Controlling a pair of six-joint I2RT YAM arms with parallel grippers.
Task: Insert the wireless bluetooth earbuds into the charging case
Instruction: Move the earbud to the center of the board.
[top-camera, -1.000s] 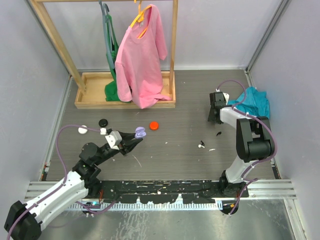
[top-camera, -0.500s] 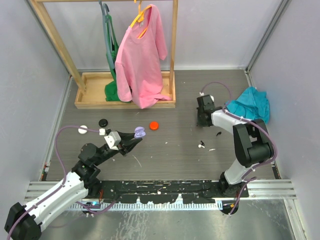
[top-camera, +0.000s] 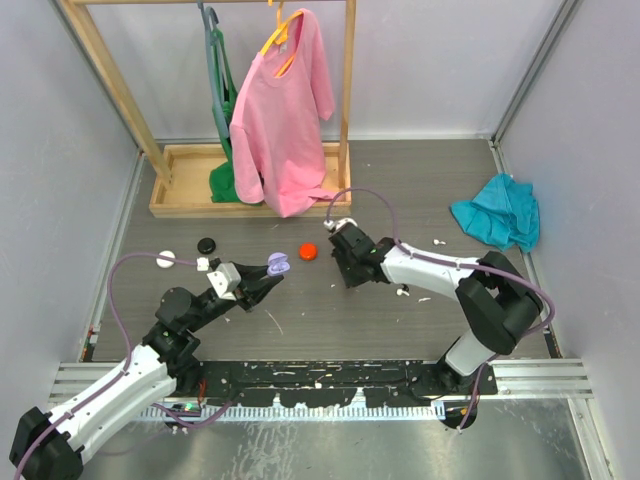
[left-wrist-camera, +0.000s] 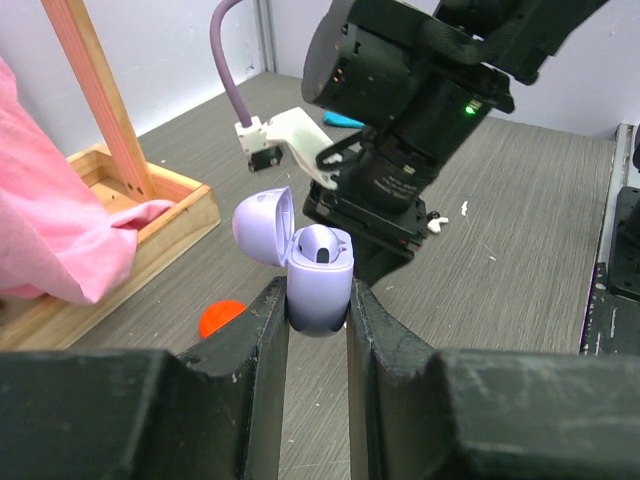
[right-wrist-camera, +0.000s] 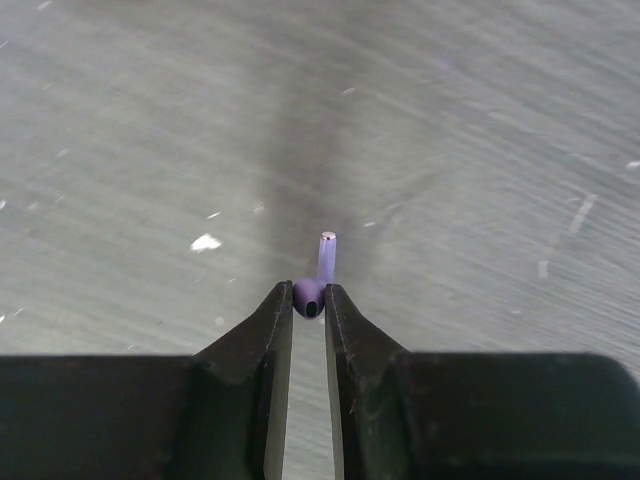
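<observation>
The right gripper (right-wrist-camera: 308, 302) is pinching a lilac earbud (right-wrist-camera: 325, 258) by its bulb. Its jaws are nearly together, and the stem is sticking out past the fingertips above the grey table (right-wrist-camera: 480, 120). In the top view this arm is reaching left across the table, with its gripper hanging near the middle, just right of the red case (top-camera: 308, 251).

The left gripper (left-wrist-camera: 318, 305) is clamping the lilac case (left-wrist-camera: 318, 290) by its sides, jaws narrow around it. The case is standing upright with its lid (left-wrist-camera: 262, 225) hinged open to the left, and a second earbud (left-wrist-camera: 318, 243) is sitting in it. In the left wrist view, the right arm's wrist is looming close behind the open case.

Farther out, a white earbud (top-camera: 403, 292) is lying just right of the right gripper. A black case (top-camera: 206, 245) and a white case (top-camera: 166, 259) are lying on the left side of the table, beyond the left arm. A teal cloth (top-camera: 497, 212) is lying crumpled at the far right. A pink shirt (top-camera: 285, 110) is hanging on the wooden rack (top-camera: 250, 208) at the back.
</observation>
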